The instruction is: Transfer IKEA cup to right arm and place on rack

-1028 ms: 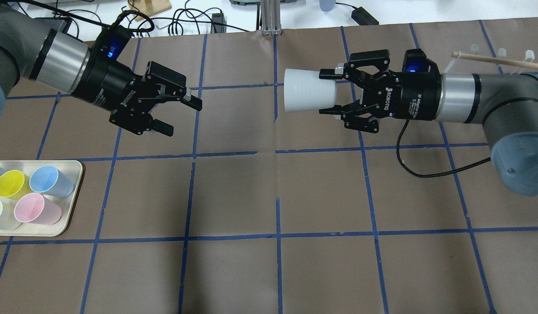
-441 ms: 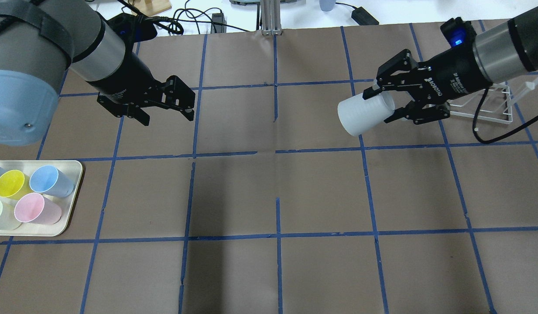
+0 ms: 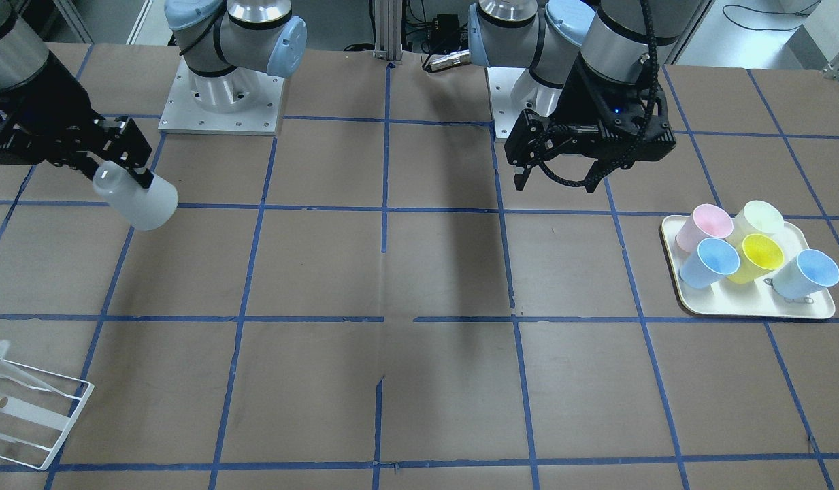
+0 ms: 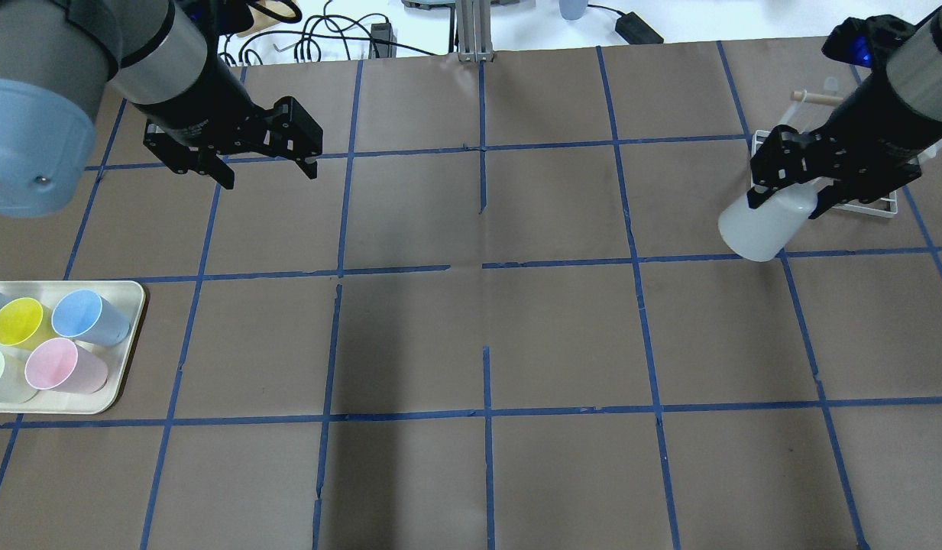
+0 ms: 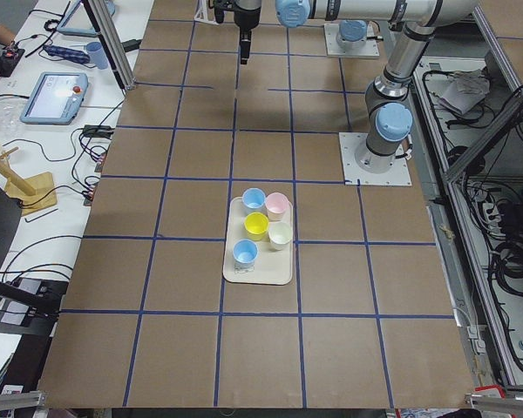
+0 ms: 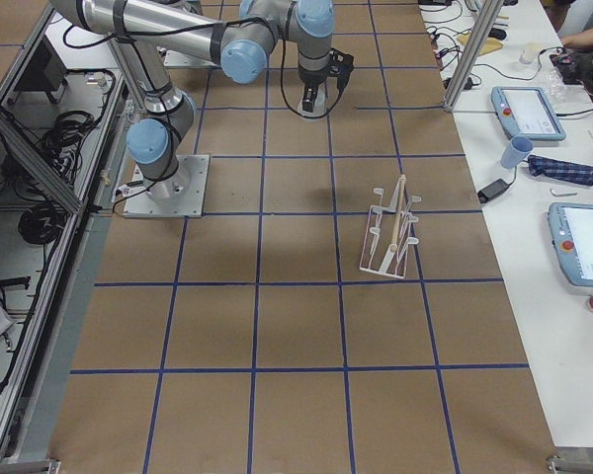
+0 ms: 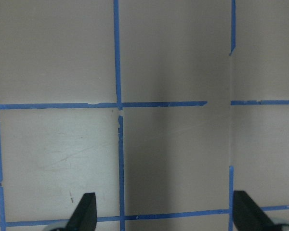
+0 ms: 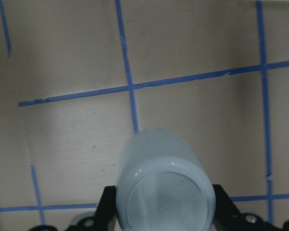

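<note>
While right hand (image 4: 784,205) grips IKEA cup (image 4: 755,231) — rack (image 6: 390,237) nearby, left hand (image 4: 270,177) spread.

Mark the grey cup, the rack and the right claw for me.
IKEA cup (image 4: 757,229), overhead view, on its side wall.
rack (image 6: 393,232), right side view, mid frame.
right claw (image 4: 784,206), overhead view, midway between fingertips, shut on the cup.

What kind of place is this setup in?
Most likely a robotics lab workcell. The paper-covered table is gridded with blue tape, the robot stands on bolted base plates, and teach pendants lie on the side bench.
</note>
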`<state>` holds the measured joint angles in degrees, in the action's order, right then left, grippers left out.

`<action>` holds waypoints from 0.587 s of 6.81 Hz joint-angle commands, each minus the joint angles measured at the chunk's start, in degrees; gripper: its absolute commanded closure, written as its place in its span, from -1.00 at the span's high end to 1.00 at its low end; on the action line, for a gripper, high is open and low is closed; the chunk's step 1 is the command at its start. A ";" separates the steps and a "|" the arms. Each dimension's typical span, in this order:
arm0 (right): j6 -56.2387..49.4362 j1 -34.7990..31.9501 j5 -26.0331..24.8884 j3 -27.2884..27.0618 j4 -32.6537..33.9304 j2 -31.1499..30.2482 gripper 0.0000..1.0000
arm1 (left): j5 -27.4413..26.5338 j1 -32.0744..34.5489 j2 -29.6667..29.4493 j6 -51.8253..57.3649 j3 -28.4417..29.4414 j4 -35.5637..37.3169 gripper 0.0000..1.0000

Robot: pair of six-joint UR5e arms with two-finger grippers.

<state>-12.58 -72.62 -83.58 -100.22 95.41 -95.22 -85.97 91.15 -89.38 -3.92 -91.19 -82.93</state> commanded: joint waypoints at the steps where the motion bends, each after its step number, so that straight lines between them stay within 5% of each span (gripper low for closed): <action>1: -6.92 0.37 -9.39 0.98 10.80 3.97 -0.32 | -0.51 2.00 -2.98 -0.56 4.60 -0.74 1.00; 2: -7.54 0.37 -9.67 0.99 15.37 6.51 -0.32 | -5.04 4.37 -4.38 -0.65 6.19 -0.74 1.00; 4: -10.62 1.15 -10.73 2.82 19.98 11.18 -0.32 | -5.43 5.09 -5.62 -0.39 6.64 0.05 1.00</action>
<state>-21.97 -71.98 -93.94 -98.69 112.72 -86.78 -90.69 95.70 -94.33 -4.53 -84.95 -83.20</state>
